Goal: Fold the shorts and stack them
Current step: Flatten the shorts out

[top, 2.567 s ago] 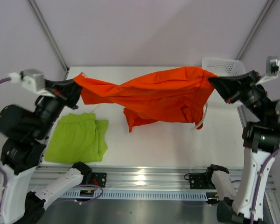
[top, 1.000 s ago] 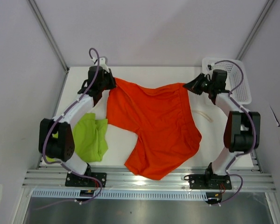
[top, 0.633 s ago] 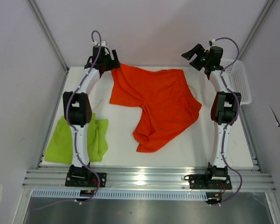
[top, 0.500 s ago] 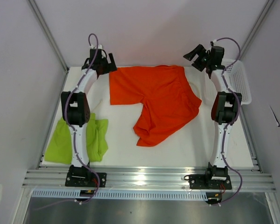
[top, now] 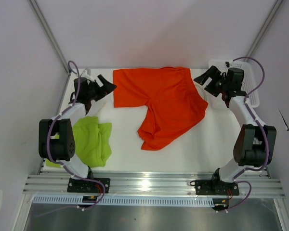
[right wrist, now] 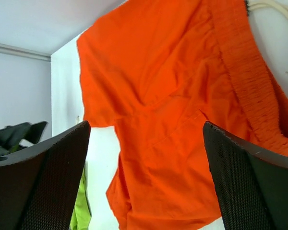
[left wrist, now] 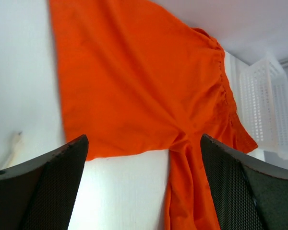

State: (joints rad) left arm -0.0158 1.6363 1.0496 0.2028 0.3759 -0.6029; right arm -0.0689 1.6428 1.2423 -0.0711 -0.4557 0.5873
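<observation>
The orange-red shorts (top: pixel 159 101) lie spread on the white table (top: pixel 192 154), waistband toward the right and one leg crumpled toward the front. The lime green shorts (top: pixel 89 142) lie folded at the front left. My left gripper (top: pixel 105 85) hangs open just left of the orange pair's left edge and holds nothing. My right gripper (top: pixel 207 81) stands open just right of the waistband, also without anything in it. In the left wrist view the orange shorts (left wrist: pixel 144 86) lie ahead of the open gripper (left wrist: pixel 144 191). In the right wrist view the orange shorts (right wrist: pixel 173 110) lie ahead of the open gripper (right wrist: pixel 144 182).
A white mesh basket (top: pixel 243 70) stands at the back right corner, partly behind the right arm, and shows as the basket (left wrist: pixel 269 110) in the left wrist view. A pale drawstring (right wrist: pixel 278 9) curls beside the waistband. The green shorts (right wrist: pixel 79 211) show at the lower left of the right wrist view.
Both grippers let go of the orange shorts and opened. The shorts settled flat on the table, and both arms drew back from the far edge toward the sides.
</observation>
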